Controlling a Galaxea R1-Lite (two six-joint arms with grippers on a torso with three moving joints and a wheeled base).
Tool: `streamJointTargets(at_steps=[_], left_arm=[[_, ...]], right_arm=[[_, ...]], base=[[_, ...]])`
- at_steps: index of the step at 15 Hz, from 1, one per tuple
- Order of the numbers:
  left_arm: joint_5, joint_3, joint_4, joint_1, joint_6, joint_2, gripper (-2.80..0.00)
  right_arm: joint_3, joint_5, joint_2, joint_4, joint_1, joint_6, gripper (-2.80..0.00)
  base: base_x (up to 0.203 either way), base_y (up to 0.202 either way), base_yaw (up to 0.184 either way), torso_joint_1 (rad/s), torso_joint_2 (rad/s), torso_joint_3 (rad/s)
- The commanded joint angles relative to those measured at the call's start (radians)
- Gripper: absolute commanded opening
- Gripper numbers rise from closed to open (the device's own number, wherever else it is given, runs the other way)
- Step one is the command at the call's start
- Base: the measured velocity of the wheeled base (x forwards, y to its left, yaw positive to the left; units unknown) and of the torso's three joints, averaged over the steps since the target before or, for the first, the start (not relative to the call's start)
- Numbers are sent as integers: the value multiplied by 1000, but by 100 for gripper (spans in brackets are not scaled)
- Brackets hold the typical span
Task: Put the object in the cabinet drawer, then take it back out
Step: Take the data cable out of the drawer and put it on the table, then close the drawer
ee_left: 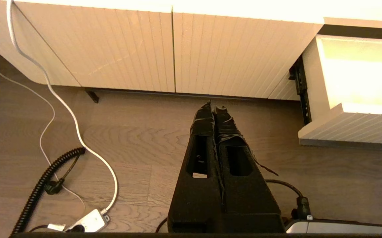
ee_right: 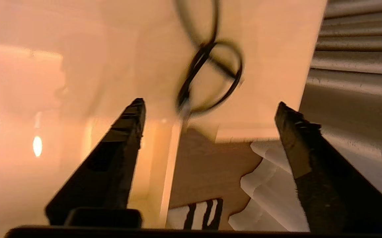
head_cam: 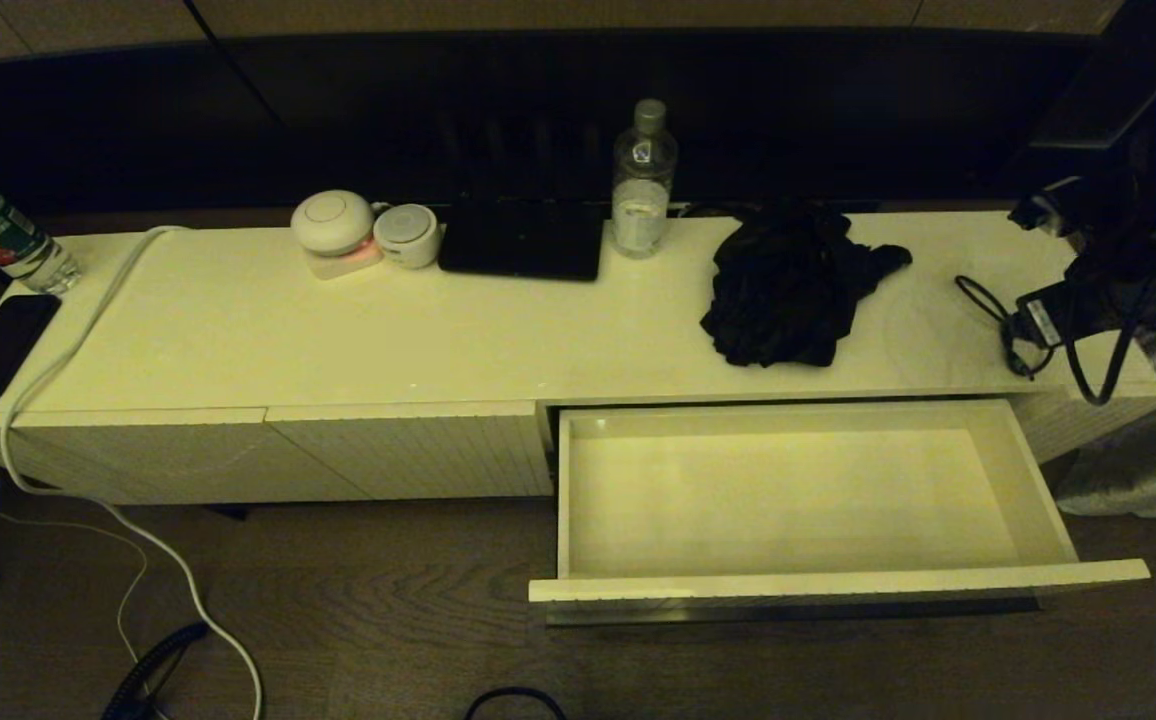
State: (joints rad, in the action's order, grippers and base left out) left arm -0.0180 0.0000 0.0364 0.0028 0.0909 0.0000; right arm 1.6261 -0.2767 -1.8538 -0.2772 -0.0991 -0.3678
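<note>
Cabinet drawer (head_cam: 1033,480): pulled out, empty. Black cloth (head_cam: 788,285) at its twelve o'clock (likely awaiting loading). Right gripper (ee_right: 209,109): spread wide, empty. Left gripper (ee_left: 214,108): closed, empty, parked.

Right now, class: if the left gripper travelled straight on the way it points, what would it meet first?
Most likely the cream-white ribbed front panel of the low cabinet. The left gripper, shut, points across bare wooden floor toward it; nothing visibly lies between, though depth is unclear, so it might strike floor first.
</note>
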Motion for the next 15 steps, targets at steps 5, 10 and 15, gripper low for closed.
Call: streamJointTargets(at_steps=[5, 10, 15], left_arm=[[0, 0, 0, 0, 1, -2, -280], [0, 0, 0, 0, 1, -2, -280], [0, 0, 0, 0, 1, -2, -280]], right_arm=[[-476, 183, 377, 24, 52, -266, -280], [-815, 383, 527, 88, 59, -491, -280], [-1042, 487, 577, 142, 154, -556, -280]], base=[[0, 0, 0, 0, 0, 0], [0, 0, 0, 0, 0, 0], [0, 0, 0, 0, 0, 0]])
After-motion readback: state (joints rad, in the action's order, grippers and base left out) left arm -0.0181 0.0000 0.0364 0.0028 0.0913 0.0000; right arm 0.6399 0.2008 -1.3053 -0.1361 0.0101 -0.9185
